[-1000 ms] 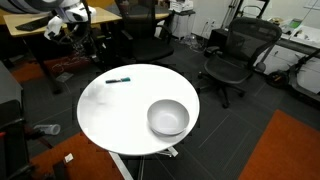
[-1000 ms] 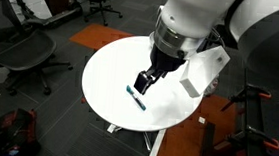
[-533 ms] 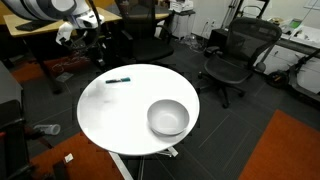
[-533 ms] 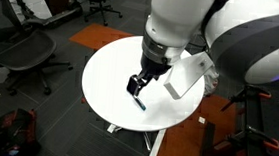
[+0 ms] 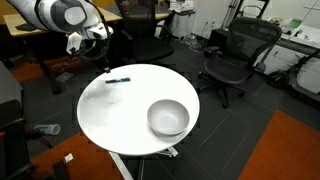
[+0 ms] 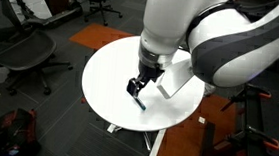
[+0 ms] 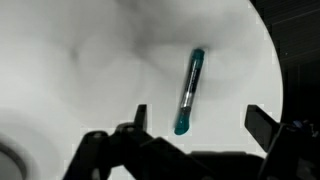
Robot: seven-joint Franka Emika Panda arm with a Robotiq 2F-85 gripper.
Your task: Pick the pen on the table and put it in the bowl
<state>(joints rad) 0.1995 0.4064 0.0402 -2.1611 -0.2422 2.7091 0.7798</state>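
White tabletop (image 7: 60,60) fills the wrist view, plain and round-edged, with a soft shadow lying across it. Nearest to us is the tool (image 7: 200,115). Its two dark fingers are spread wide and hold nothing, one on each side of the frame. Between them lies the pen (image 7: 188,92), flat on the surface. It is a dark barrel with teal-green ends, and it slants slightly across the gap instead of lying square to it. We judge the fingers are set apart like this so they can drop on either side of the barrel and close across its thin width. The slant may call for a small wrist turn first.

In an exterior view the tool hangs just above the pen (image 6: 140,102) and appears clear of it, though we cannot tell how much of a gap is left.

Farther along the tabletop, well apart from the pen, the bowl (image 5: 168,128) stands upright, deep and open-mouthed. It is easy to drop something into, so the carry looks like the simpler half. We take the pickup to be the step in hand, with nothing grasped yet.

Beyond the table we see a black office chair (image 5: 235,55), a wooden desk (image 5: 20,28) and a patch of orange carpet (image 5: 290,150). We can read no brand, label or writing on the pen, the bowl or the arm.
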